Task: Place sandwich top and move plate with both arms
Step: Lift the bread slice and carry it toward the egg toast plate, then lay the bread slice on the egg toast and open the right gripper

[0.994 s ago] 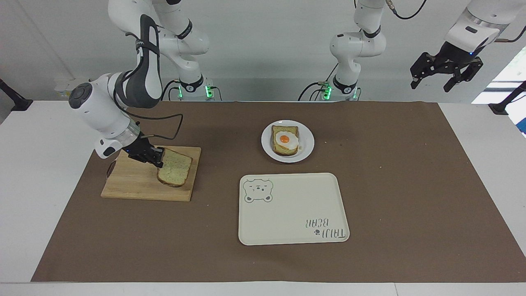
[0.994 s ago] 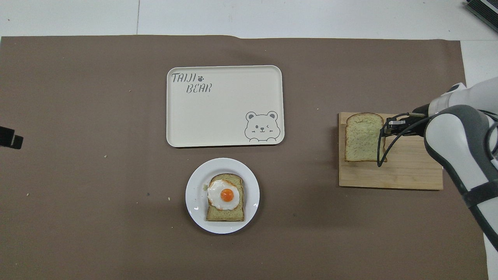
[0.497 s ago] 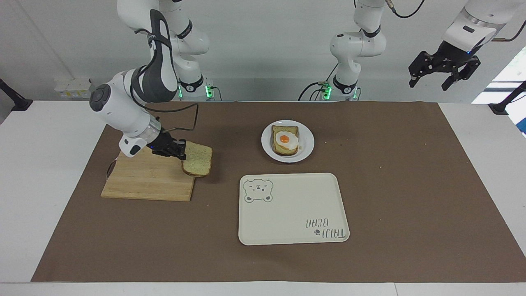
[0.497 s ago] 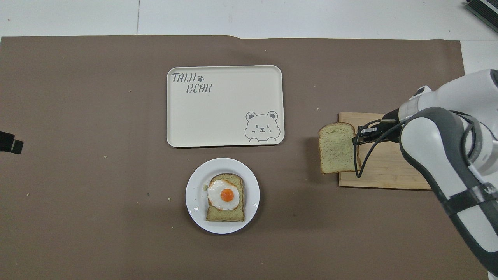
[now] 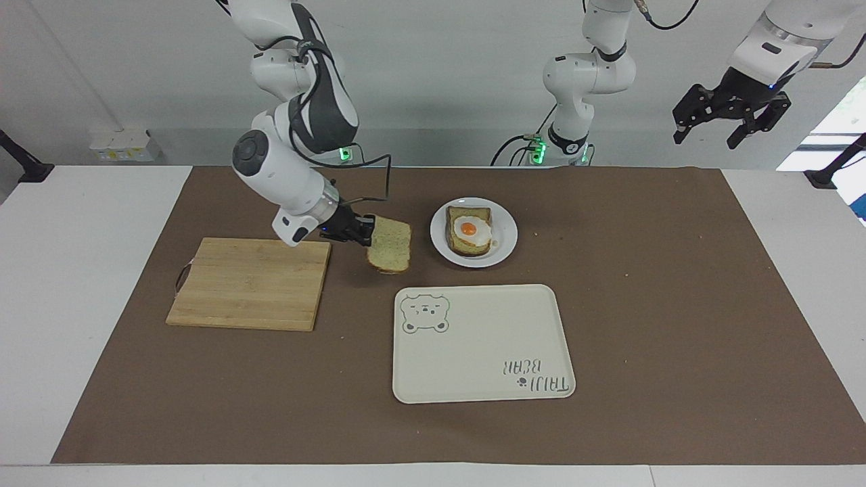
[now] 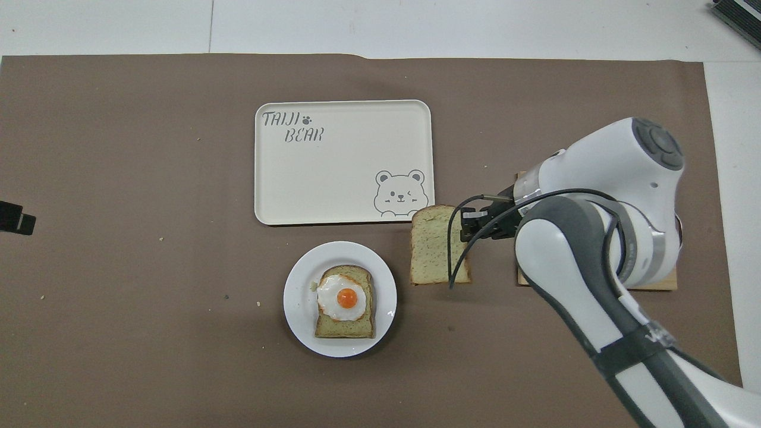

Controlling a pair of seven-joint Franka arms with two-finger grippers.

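Note:
The sandwich top (image 5: pixel 390 251), a plain speckled bread slice, hangs tilted over the brown mat between the wooden cutting board (image 5: pixel 250 283) and the plate (image 5: pixel 509 238). My right gripper (image 5: pixel 366 235) is shut on the slice's edge; from overhead the sandwich top (image 6: pixel 435 245) hangs off the right gripper (image 6: pixel 468 224). The small white plate (image 6: pixel 297 297) carries a bread slice topped with a fried egg (image 6: pixel 345 300). My left gripper (image 5: pixel 708 135) waits open, high off the left arm's end of the table; only its tip (image 6: pixel 15 217) shows from overhead.
A cream tray with a bear drawing (image 5: pixel 480 341) lies on the mat, farther from the robots than the plate. The cutting board is bare and mostly covered by my right arm from overhead. A brown mat (image 6: pixel 119 148) covers the table.
My right gripper lifted the sandwich top off the cutting board and carried it toward the plate. The left arm has barely moved.

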